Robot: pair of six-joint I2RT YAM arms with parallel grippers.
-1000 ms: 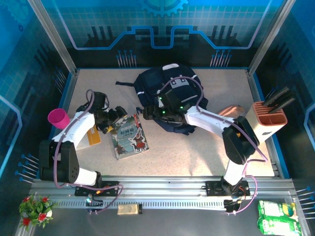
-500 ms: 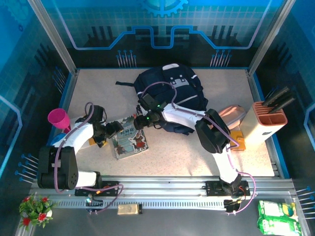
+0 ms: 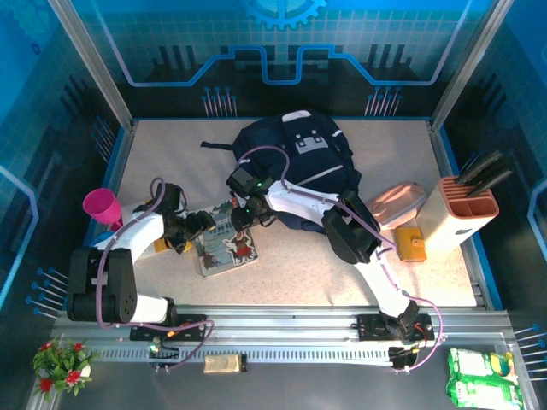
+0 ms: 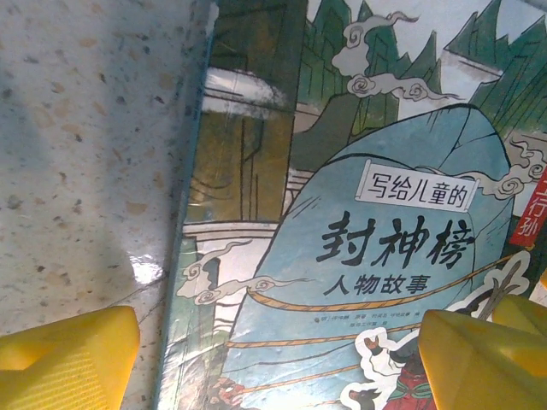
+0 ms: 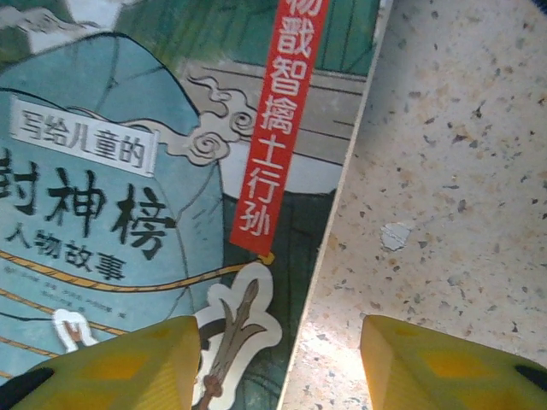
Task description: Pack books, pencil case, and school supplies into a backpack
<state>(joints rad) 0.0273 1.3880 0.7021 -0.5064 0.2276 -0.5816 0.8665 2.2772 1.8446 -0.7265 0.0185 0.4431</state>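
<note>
A blue-green illustrated book [image 3: 226,243] with a Chinese title lies flat on the table in front of the dark navy backpack [image 3: 299,162]. My left gripper [image 3: 203,225] is open at the book's left edge; in the left wrist view its yellow fingers [image 4: 64,359] straddle that edge of the book [image 4: 359,222]. My right gripper [image 3: 242,215] is open at the book's upper right edge [image 5: 171,171], one finger [image 5: 111,367] over the cover, the other over bare table. The pinkish pencil case [image 3: 396,203] lies right of the backpack. A white-and-orange book is partly in view under my left arm.
A flat orange-yellow piece [image 3: 410,245] lies below the pencil case, the white-and-orange book [image 3: 159,247] under my left arm. A beige block holder [image 3: 466,212] stands at the right, a magenta cup [image 3: 102,205] at the left. Blue walls ring the table.
My right arm has swung left from the backpack down to the book's upper right edge. My left gripper has shifted slightly toward the book's left edge.
</note>
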